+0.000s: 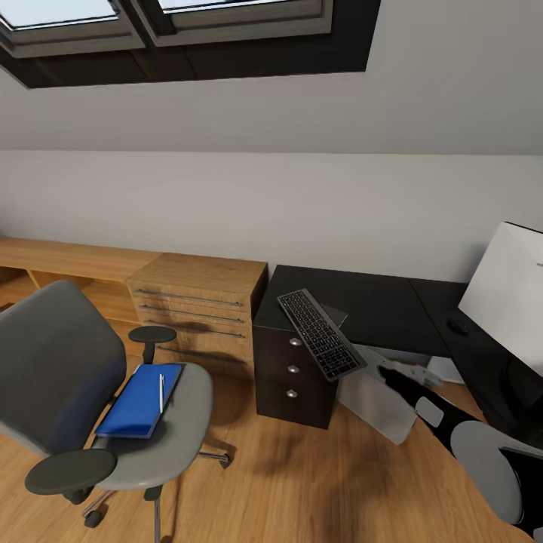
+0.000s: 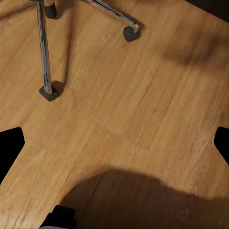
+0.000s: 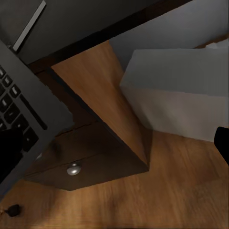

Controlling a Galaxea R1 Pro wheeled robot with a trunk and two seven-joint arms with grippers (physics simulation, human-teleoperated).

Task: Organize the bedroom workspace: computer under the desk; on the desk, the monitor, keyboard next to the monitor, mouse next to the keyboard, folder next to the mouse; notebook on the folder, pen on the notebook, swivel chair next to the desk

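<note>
The grey swivel chair (image 1: 68,377) stands at the left with the blue folder (image 1: 136,403) and the white pen (image 1: 161,392) on its seat. On the black desk (image 1: 377,302) the dark keyboard (image 1: 320,333) lies tilted, its near end hanging past the drawer front. It rests on a thin grey book, perhaps the notebook (image 1: 335,313). My right gripper (image 1: 388,369) is open beside that near end, one finger (image 3: 9,152) over the keyboard (image 3: 19,109). The grey computer (image 1: 377,403) sits under the desk. The mouse (image 1: 456,326) lies by a white-faced panel, apparently the monitor (image 1: 505,290). My left gripper (image 2: 114,143) is open over the floor.
A light wooden drawer unit (image 1: 200,309) stands between chair and desk, with a low wooden shelf (image 1: 60,260) running left along the wall. The chair's chrome legs and casters (image 2: 131,32) are close to my left gripper. Bare wood floor (image 1: 302,483) lies in front of the desk.
</note>
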